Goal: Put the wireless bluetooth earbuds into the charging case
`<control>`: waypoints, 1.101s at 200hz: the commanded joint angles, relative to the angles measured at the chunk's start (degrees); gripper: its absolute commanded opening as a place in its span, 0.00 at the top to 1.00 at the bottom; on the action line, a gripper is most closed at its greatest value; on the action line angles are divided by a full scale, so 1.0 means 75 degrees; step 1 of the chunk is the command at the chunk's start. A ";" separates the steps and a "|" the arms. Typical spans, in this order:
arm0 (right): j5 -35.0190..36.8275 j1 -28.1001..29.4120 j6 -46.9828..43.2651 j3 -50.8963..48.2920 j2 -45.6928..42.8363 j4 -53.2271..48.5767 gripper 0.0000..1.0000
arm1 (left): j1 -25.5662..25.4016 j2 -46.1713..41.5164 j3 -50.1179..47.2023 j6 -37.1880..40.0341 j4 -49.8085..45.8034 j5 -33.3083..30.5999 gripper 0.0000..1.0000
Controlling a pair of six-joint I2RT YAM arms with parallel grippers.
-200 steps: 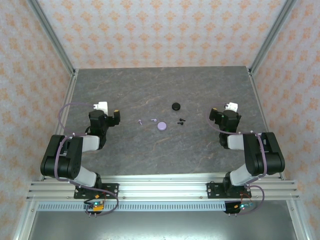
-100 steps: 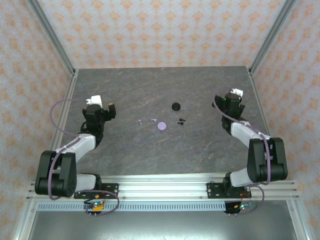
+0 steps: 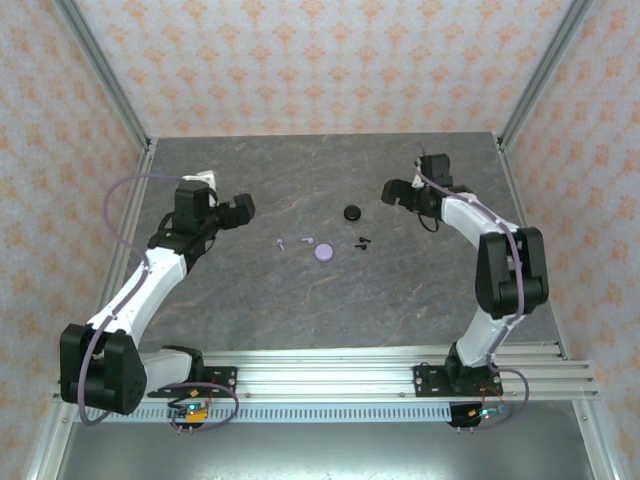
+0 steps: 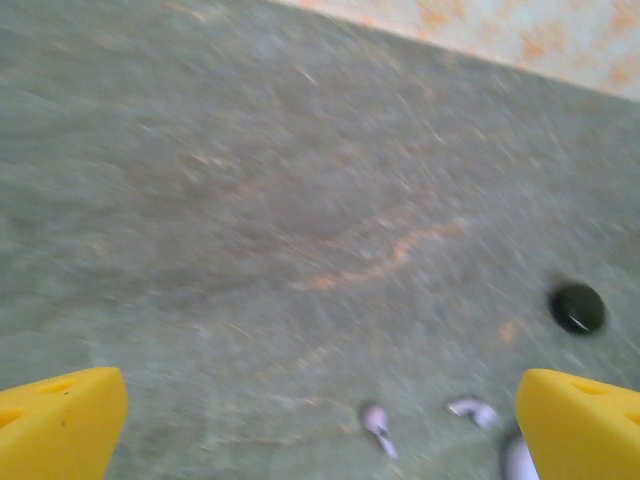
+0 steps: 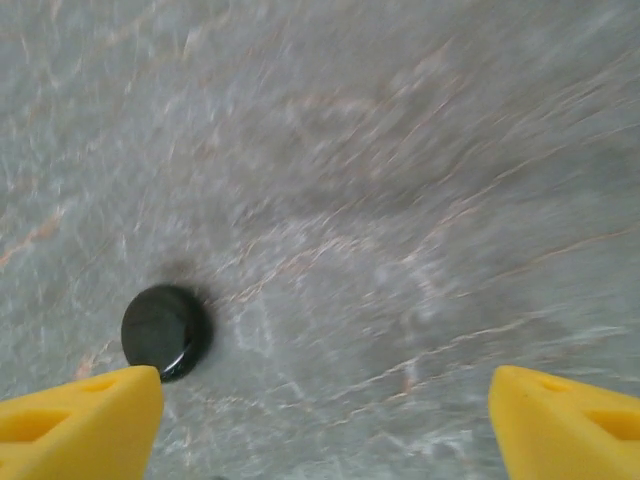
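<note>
Lilac earbuds (image 3: 283,242) and black earbuds (image 3: 362,241) lie loose on grey table (image 3: 250,300), lilac case (image 3: 323,252) between, black case (image 3: 351,212) behind. Left gripper (image 3: 243,208), right gripper (image 3: 390,190): fingers spread apart.

High rear view over the table (image 3: 300,310); both wrist views low, close, black case (image 5: 165,331) common to all.

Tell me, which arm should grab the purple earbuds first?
Probably left. The left gripper hangs open near the lilac earbuds, which lie just ahead of its fingers. The right gripper is over by the black case instead.
</note>
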 commanded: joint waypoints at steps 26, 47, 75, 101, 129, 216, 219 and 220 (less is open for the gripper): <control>-0.1488 0.0277 0.0239 0.1067 0.1211 -0.0790 0.33 | -0.0374 0.0783 0.0283 -0.0889 0.0025 0.1525 0.00; -0.1661 0.0349 0.0421 0.1290 0.1540 -0.0669 0.40 | -0.0494 0.1457 0.0596 -0.1137 0.0174 0.1835 0.03; -0.2030 0.0374 0.0625 0.1653 0.1959 -0.0612 0.50 | -0.0757 0.2444 0.1241 -0.1403 0.0401 0.2130 0.11; -0.2252 0.0374 0.0739 0.1842 0.2212 -0.0575 0.57 | -0.1036 0.3429 0.2065 -0.1598 0.0425 0.2431 0.23; -0.2396 0.0374 0.0847 0.1921 0.2397 -0.0565 0.59 | -0.1339 0.4423 0.2908 -0.1934 0.0527 0.2674 0.33; -0.2936 0.0384 0.1117 0.1955 0.2625 -0.0256 0.66 | -0.1827 0.6242 0.4332 -0.2399 0.0707 0.3055 0.39; -0.2941 0.0386 0.1140 0.1943 0.2626 -0.0243 0.66 | -0.1832 0.6279 0.4362 -0.2399 0.0708 0.3052 0.39; -0.2940 0.0386 0.1142 0.1942 0.2626 -0.0243 0.66 | -0.1838 0.6290 0.4372 -0.2405 0.0709 0.3048 0.39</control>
